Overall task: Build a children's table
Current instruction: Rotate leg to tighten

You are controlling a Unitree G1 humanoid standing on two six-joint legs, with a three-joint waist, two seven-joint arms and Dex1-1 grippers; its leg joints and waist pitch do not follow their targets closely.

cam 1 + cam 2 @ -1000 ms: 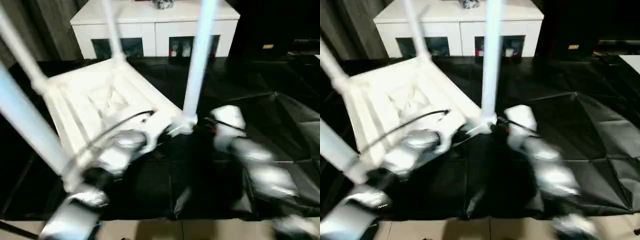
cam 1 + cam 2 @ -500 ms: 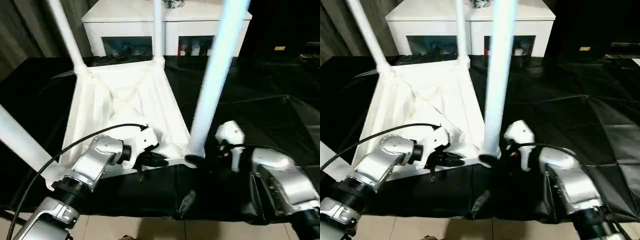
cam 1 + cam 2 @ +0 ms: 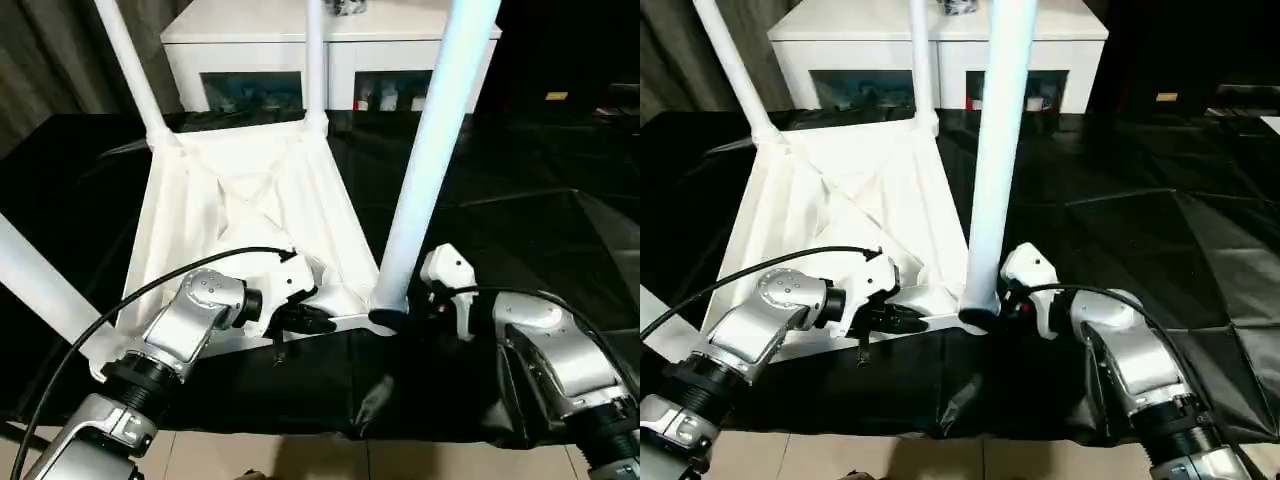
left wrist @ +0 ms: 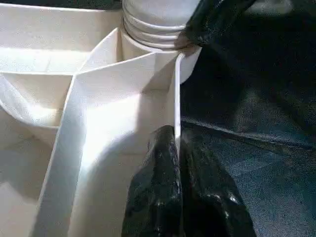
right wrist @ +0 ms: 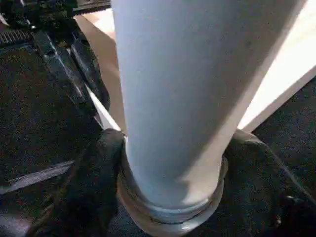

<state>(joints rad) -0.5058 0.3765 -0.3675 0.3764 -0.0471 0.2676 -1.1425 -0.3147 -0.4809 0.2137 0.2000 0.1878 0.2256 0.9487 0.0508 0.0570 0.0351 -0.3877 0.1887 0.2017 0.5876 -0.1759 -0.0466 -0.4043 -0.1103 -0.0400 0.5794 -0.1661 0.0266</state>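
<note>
— So, how is the table (image 3: 240, 215) lying?

— Upside down on the black sheet (image 3: 520, 230), ribbed underside facing up. The four legs are pointing straight up out of the corner sockets, long axes vertical, tops running out of sight. The square top is sitting slightly turned, its far edge facing the white cabinet (image 3: 320, 60).

— And the pincers?

— The left pincer (image 3: 305, 318) is clamping the thin near rim of the top, its two black fingers (image 4: 163, 197) pressed together with the rim wall between them, just beside the near right corner. The right pincer (image 5: 168, 187) is straddling the base of the leg (image 3: 425, 165) in that corner, fingers (image 5: 91, 182) spread on either side of the leg's ringed foot; whether they are squeezing it or merely resting around it, I cannot tell.

— Any room around?

— Bare black sheet is stretching to the right and behind that leg. The near edge is lying close to the sheet's front border, where pale floor (image 3: 330, 462) is showing.
</note>
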